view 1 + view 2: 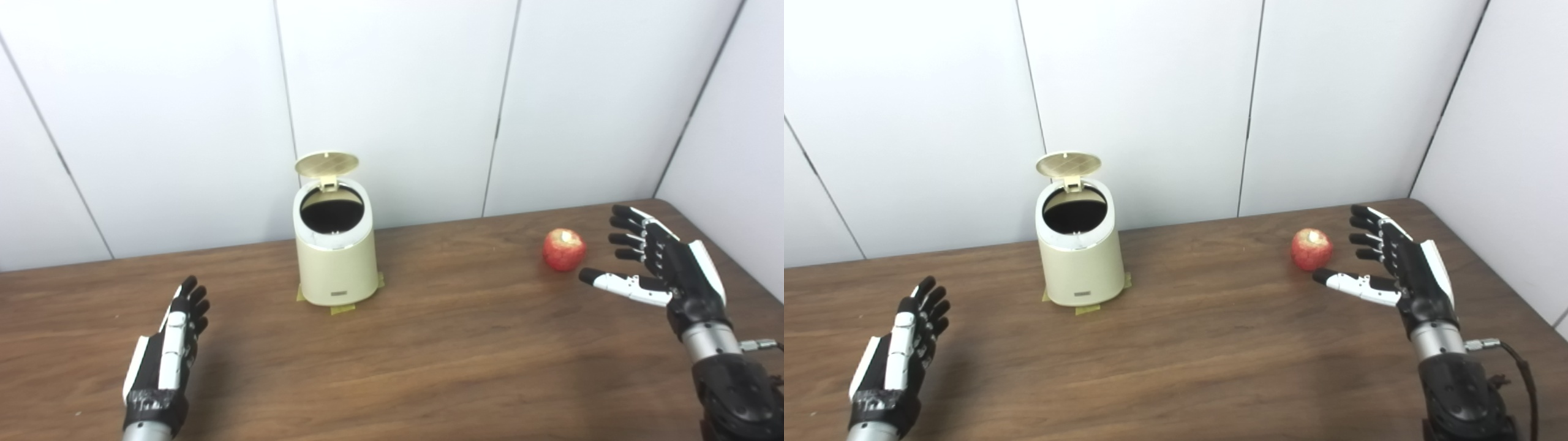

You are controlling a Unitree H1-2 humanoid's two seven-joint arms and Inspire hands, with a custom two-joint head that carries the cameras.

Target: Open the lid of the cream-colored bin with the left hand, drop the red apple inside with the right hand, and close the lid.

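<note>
My right hand [664, 266] is spread wide with nothing in it, fingers and thumb fanned toward the red apple [563, 249], close beside it but not touching. My left hand [168, 352] is also empty, fingers loosely extended and apart, near the front left of the bench [465, 361], well apart from everything else. From my seat the biggest things are the white wall panels [392, 92] behind and to the right, then the brown wooden bench that carries the lot. The cream-colored bin [335, 260] stands upright toward the back, left of centre, just in front of the wall, with its lid [326, 164] flipped up on the rear hinge and the dark inside showing. Yellowish tape strips [343, 309] peek out from under its base. The apple sits on the bench to the right of the bin, well apart from it, a pale patch showing at its top. I see only bare wood between bin and apple, and between the left hand and the bin.
</note>
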